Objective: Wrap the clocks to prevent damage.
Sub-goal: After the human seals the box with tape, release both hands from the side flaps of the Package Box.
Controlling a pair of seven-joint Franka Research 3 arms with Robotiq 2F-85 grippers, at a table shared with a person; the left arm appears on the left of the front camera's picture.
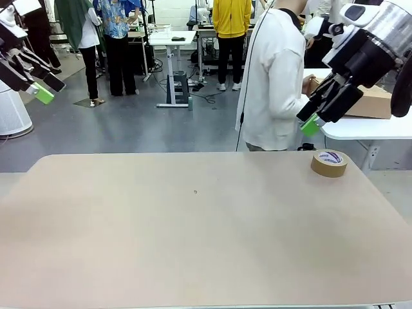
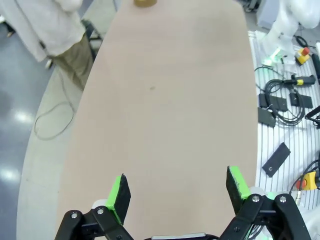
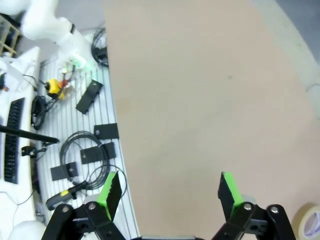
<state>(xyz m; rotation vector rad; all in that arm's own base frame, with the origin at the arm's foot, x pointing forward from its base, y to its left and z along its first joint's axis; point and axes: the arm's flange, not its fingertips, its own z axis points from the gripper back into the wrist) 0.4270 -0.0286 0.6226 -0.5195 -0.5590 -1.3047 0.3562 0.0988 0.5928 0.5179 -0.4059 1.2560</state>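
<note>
Both grippers, left gripper and right gripper, spread wide, empty, raised above table. Tape roll looks light, stiff; pinch across its rim.

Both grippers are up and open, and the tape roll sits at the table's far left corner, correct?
Not quite: the tape roll sits at the far right corner, below the right gripper, as the front view shows. Both grippers, including the left gripper, are up and open.

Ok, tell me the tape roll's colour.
Brown tape roll with a white printed core label, clearest in the front view.
</note>
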